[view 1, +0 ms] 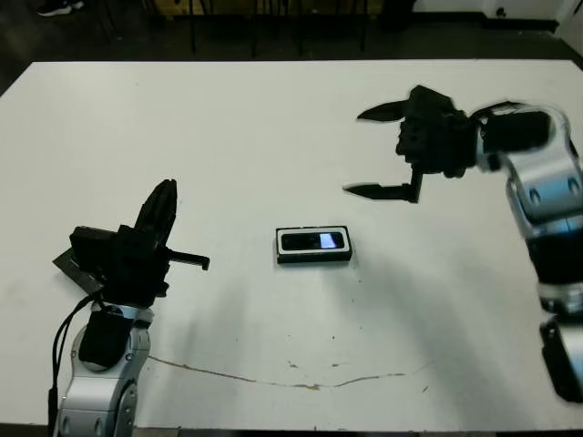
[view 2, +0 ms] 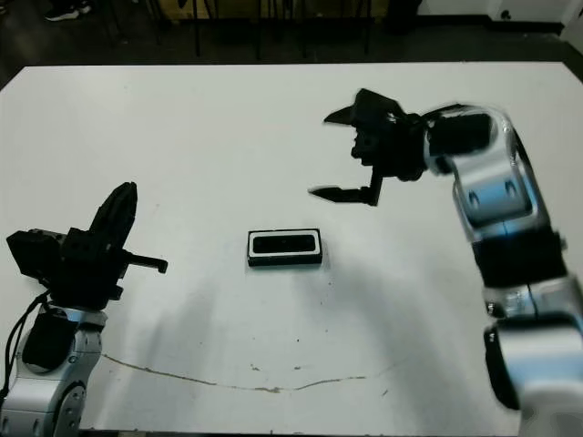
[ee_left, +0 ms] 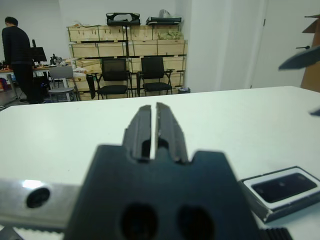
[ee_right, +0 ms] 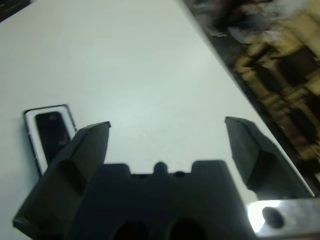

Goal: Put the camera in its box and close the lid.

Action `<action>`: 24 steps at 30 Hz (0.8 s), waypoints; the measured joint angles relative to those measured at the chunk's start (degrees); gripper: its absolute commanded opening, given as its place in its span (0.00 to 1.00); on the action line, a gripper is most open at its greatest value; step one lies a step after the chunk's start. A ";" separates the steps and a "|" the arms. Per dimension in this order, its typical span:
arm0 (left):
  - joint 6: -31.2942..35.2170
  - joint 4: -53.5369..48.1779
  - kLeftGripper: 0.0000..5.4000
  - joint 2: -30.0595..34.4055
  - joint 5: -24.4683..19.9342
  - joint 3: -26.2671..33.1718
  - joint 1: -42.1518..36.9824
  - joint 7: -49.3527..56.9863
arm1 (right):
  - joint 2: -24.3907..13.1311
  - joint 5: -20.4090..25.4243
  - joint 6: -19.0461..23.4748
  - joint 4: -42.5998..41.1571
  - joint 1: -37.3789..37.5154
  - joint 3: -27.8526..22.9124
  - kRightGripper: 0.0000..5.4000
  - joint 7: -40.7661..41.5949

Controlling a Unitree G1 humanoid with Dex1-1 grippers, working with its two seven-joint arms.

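Observation:
The box (view 1: pixel 313 258), a black rim with white lining, lies open at the table's middle. The camera (view 1: pixel 312 241) rests inside it, its bluish window facing up. My right gripper (view 1: pixel 355 153) hangs open and empty above the table, behind and to the right of the box. In the right wrist view the box (ee_right: pixel 31 132) lies off to one side of the fingers. My left gripper (view 1: pixel 168 188) is shut on nothing, at the front left, well away from the box. A dark flat corner (view 1: pixel 71 266) shows under its body; I cannot tell whether it is the lid.
A thin brown scratch (view 1: pixel 301 384) runs along the table near its front edge. Beyond the far edge the left wrist view shows chairs (ee_left: pixel 115 77), stacked wooden crates (ee_left: pixel 125 45) and a person (ee_left: pixel 15 55) standing far off.

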 measured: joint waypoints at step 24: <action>9.12 -12.87 0.00 17.86 -16.50 28.71 10.69 -9.93 | 2.44 5.65 -15.89 -21.05 34.39 -7.90 0.06 -19.46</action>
